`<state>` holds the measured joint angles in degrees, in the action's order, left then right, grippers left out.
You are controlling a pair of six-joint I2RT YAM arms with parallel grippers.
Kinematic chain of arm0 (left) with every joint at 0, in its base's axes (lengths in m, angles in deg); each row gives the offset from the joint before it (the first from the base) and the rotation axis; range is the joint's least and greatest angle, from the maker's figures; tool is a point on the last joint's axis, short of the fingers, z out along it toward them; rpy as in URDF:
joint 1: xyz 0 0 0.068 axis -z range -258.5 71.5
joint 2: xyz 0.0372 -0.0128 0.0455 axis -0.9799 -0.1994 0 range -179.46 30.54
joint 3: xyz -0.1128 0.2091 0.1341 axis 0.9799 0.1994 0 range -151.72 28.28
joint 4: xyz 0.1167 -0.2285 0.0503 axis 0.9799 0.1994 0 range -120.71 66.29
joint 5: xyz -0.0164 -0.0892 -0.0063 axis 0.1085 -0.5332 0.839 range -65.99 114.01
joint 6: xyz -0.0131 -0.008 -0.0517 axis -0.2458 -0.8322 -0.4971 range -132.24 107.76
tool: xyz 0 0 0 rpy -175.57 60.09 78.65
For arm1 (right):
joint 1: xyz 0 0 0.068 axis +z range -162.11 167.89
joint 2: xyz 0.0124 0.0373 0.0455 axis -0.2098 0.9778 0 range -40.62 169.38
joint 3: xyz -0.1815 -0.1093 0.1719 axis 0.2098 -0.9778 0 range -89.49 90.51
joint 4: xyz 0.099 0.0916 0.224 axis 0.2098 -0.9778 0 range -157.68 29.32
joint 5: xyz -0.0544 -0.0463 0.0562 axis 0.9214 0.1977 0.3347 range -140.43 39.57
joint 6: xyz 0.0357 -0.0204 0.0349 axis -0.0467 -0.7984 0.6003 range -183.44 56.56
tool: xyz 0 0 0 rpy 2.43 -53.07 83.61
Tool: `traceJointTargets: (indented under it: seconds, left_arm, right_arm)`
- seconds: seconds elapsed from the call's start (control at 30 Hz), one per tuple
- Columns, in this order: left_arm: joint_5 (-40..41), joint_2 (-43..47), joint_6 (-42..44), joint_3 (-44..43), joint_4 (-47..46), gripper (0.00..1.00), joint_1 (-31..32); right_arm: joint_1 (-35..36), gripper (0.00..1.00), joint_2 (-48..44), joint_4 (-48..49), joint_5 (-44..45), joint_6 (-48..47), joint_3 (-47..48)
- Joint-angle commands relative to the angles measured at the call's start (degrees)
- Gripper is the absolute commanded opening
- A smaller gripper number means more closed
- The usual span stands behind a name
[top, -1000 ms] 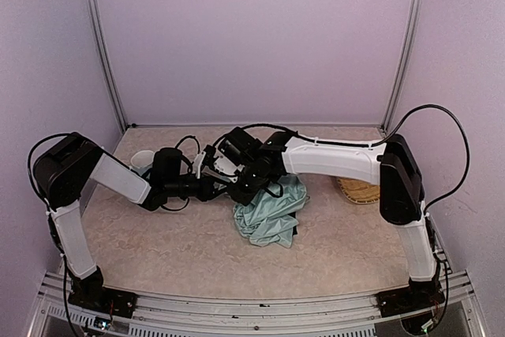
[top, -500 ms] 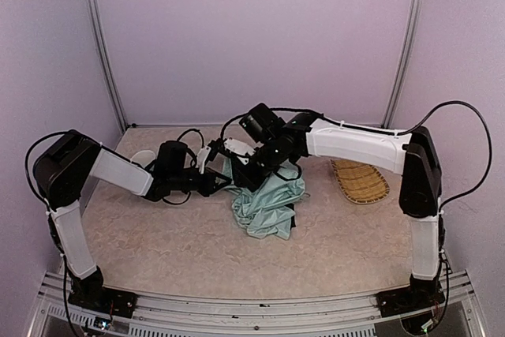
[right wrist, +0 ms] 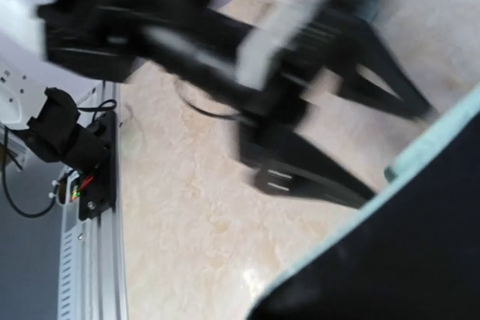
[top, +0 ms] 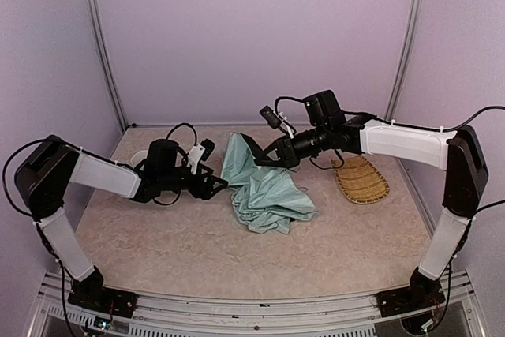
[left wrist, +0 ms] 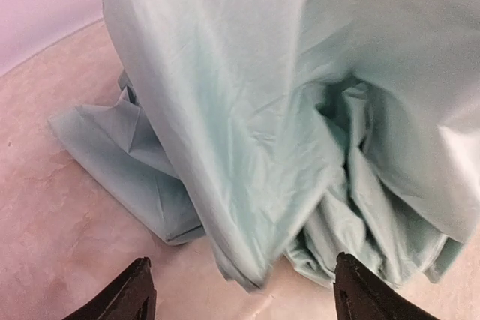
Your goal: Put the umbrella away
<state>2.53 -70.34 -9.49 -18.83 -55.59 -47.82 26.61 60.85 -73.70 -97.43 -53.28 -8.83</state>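
The umbrella point(top: 267, 196) lies as a crumpled heap of pale mint-green fabric in the middle of the table, with one edge pulled up into a peak. My right gripper point(top: 256, 151) is shut on that raised edge. In the right wrist view the umbrella's black underside point(right wrist: 409, 260) fills the lower right corner, and my own fingers do not show. My left gripper point(top: 215, 185) stands open just left of the heap. In the left wrist view its two black fingertips point(left wrist: 136, 291) are wide apart with nothing between them, and the fabric point(left wrist: 247, 125) hangs just ahead.
A woven straw tray point(top: 363, 181) lies at the right, under the right forearm. A light blue cup point(top: 140, 159) stands behind the left arm, partly hidden. The left arm point(right wrist: 225, 43) shows blurred across the right wrist view. Pale walls close in the back and sides.
The left gripper has opened, let go and drawn back to the left. The right gripper has shut and swung right and up, pulling a fabric edge with it. The tray is now uncovered.
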Motion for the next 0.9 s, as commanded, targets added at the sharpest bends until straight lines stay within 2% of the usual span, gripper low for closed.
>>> traceJointTargets:
  seconds: [0.0, 0.07, 0.13, 0.27, 0.47, 0.63, 0.7, 0.87]
  left_arm:
    - [0.48, 12.14, 3.29, 7.12, -8.21, 0.81, 1.07]
    - [-0.91, 16.74, 4.98, 9.44, -8.59, 0.78, 2.73]
    - [-3.48, 17.47, 8.02, 10.84, -8.73, 0.74, 5.46]
    - [-1.38, 8.3, 9.91, 5.5, -4.29, 0.68, 8.28]
    - [0.1, -3.6, 9.51, -5.17, -2.94, 0.82, 7.92]
    - [-0.05, -11.32, 9.73, -11.35, 1.16, 0.83, 8.15]
    - [-1.16, -13.01, 9.83, -12.53, 2.91, 0.77, 8.18]
    - [-6.83, -14.94, 11.75, -12.42, 5.54, 0.38, 8.49]
  right_arm:
    - [-0.93, 0.0, -0.74, 6.88, -4.03, 3.75, -1.19]
    - [-0.93, 0.0, -0.58, 7.09, -4.34, 3.88, -1.11]
    - [-0.93, 0.0, -0.72, 7.4, -4.53, 3.94, -1.05]
    - [-0.93, 0.0, -1.46, 8.2, -5.04, 4.45, -0.91]
    - [-0.93, 0.0, -2.65, 9.84, -5.06, 5.59, -1.15]
    - [-0.99, 0.0, -2.85, 11.81, -4.88, 7.23, -1.34]
    - [-1.44, 0.0, -3.09, 13.41, -4.44, 8.82, -1.63]
    - [-6.19, 0.0, -3.86, 19.49, -0.47, 17.28, -5.08]
